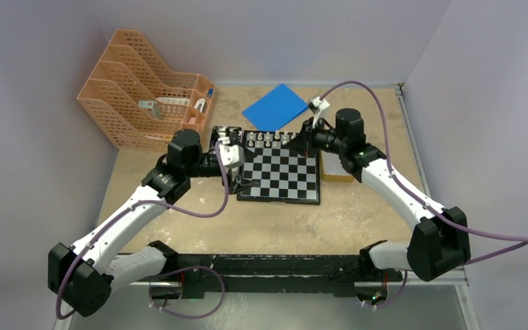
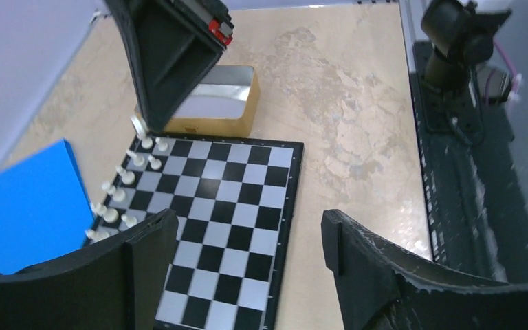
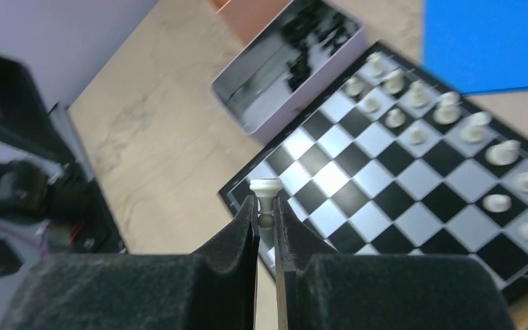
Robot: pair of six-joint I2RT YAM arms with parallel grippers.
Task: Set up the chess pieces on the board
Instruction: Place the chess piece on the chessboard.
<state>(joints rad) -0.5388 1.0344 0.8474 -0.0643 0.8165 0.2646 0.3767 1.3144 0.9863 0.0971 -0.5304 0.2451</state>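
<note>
The board (image 1: 280, 177) lies mid-table, with several cream-white chess pieces (image 1: 268, 139) along its far rows. The same pieces (image 2: 122, 180) line the board (image 2: 228, 205) on the left of the left wrist view. My right gripper (image 3: 266, 205) is shut on a white pawn (image 3: 265, 187), held above the board (image 3: 392, 180) near a corner. From above, the right gripper (image 1: 304, 142) hangs at the board's far right corner. My left gripper (image 2: 247, 237) is open with nothing between its fingers, above the board's near-left part; from above it shows as the left gripper (image 1: 242, 177).
A metal tin (image 3: 244, 110) holding black pieces stands by the board's far left corner. A gold box (image 2: 214, 103) sits against the board's right side. A blue sheet (image 1: 275, 106) lies behind the board. An orange file rack (image 1: 141, 89) fills the far left.
</note>
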